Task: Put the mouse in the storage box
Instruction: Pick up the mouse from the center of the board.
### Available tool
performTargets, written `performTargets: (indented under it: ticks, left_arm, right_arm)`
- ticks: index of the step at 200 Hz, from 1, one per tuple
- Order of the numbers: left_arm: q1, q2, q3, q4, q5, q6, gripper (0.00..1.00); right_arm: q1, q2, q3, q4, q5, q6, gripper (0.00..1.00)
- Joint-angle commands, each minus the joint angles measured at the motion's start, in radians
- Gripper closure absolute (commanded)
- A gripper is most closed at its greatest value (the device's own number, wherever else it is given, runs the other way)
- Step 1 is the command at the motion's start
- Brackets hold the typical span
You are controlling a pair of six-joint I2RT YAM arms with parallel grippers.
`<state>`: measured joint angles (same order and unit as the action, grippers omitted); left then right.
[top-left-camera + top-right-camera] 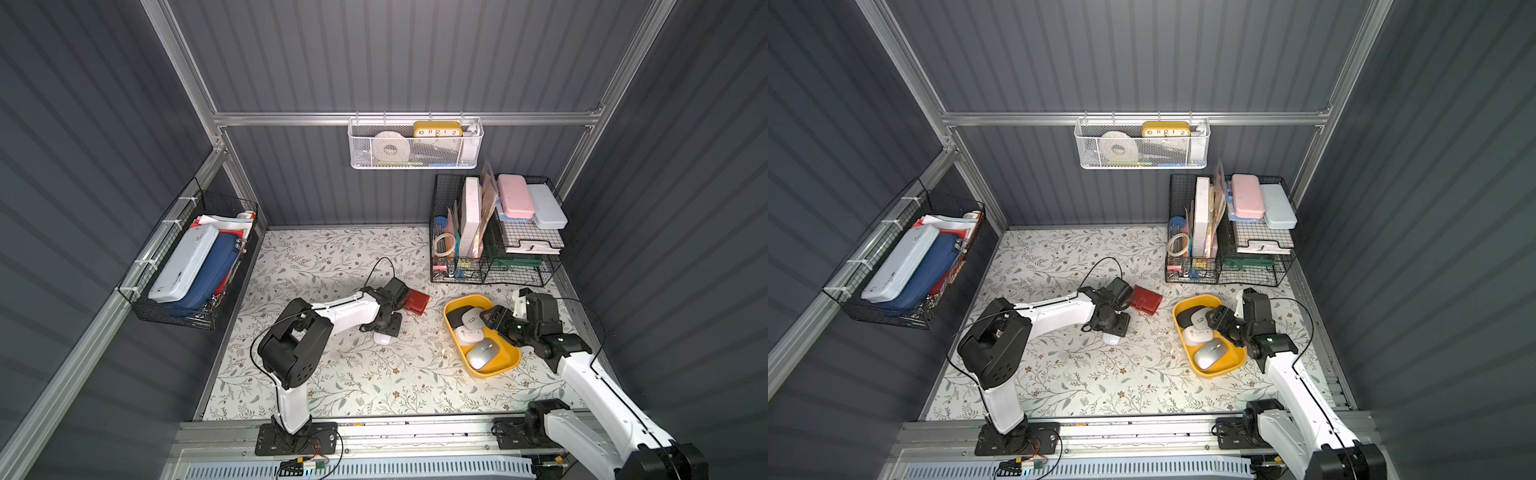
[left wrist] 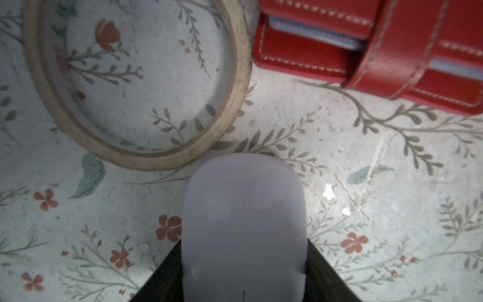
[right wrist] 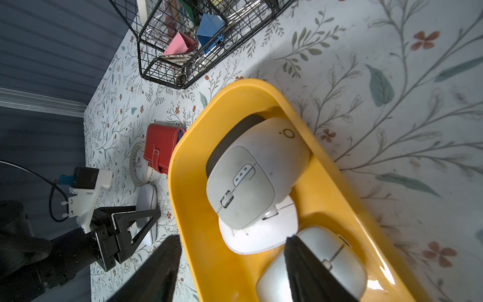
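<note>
**Operator:** Where is the mouse lying, and what is the left gripper doing to it?

**Technician:** The mouse, a white one, is lying on the floral mat. It is well apart from the storage box, toward the left arm's side. The left gripper is pointing down onto it. Its fingers are pressing against the mouse's two flanks, clamped on it. The mouse appears to be resting on the mat.

**Operator:** What is crowding the pick point?

**Technician:** A tape ring is lying flat just beyond the end of the mouse that is pointing away from the gripper, nearly touching it. A red wallet is sitting just beside the ring. In both top views the left arm is hiding the ring.

**Operator:** And the box?

**Technician:** It is holding four mice. A black mouse is lying at the far end, with a grey-white mouse leaning over it. A white mouse is lying under that one, and a silver mouse is lying nearer the robot. The right gripper is hovering over the box. Its fingers are standing apart and gripping nothing, one above the silver mouse and one outside the box wall. This is occupying the space above the box's middle. A black wire organiser is standing near the box's far end.
</note>
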<state>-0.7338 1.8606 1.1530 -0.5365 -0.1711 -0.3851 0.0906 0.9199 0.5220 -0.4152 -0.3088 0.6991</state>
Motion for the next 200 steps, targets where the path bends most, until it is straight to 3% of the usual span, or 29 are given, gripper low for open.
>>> performTargets:
  ticks: [1,20,73,105,132,161,200]
  left_arm:
    - [-0.001,0.055,-0.085,-0.107,0.028,-0.023,0.51]
    - [0.000,-0.041,-0.104,-0.051,0.073,0.003,0.54]
    - [-0.004,-0.356,-0.137,0.159,0.354,0.139,0.56]
    - [-0.010,-0.446,-0.152,0.219,0.458,0.200,0.56]
    - [-0.011,-0.477,-0.155,0.231,0.507,0.261,0.57]
    - [-0.011,-0.492,-0.165,0.256,0.567,0.314,0.57]
    - [-0.010,-0.501,-0.167,0.259,0.591,0.352,0.57]
  right_arm:
    - [-0.003,0.004,0.011,0.008,0.004,-0.008,0.32]
    - [-0.003,0.003,0.014,0.005,-0.004,-0.009,0.32]
    - [-0.005,-0.028,0.041,-0.009,-0.040,0.002,0.32]
    - [-0.002,-0.038,0.076,0.040,-0.239,0.034,0.28]
    - [0.015,-0.029,0.087,0.128,-0.380,0.137,0.27]
    - [0.092,-0.021,0.101,0.227,-0.435,0.242,0.26]
    - [0.278,0.028,0.184,0.191,-0.336,0.238,0.27]
